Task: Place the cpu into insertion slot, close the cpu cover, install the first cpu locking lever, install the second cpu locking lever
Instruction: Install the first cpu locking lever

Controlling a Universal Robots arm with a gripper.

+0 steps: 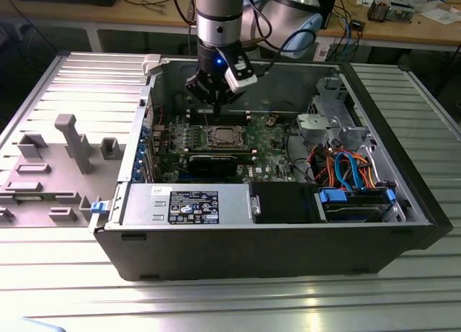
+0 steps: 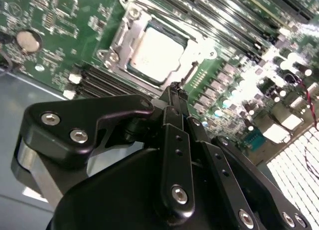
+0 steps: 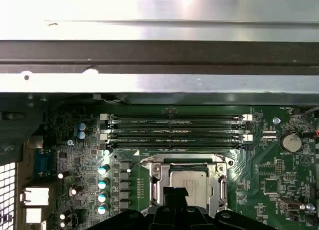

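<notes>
Risk as I saw it: black two-finger claw (image 2: 175,88) hung right over small silvery-grey square cpu (image 2: 157,53), tips pinched together, nothing in them. Crooked push down could've scraped chip top or bent thin silvery metal cpu cover frame (image 2: 118,40) lying around it. Cpu sat in dark-centred square insertion slot (image 3: 187,166). Couldn't tell if levers were latched. Open black computer case (image 1: 252,256) held green motherboard (image 1: 266,141), blue and orange cable bundle (image 1: 346,166).
</notes>
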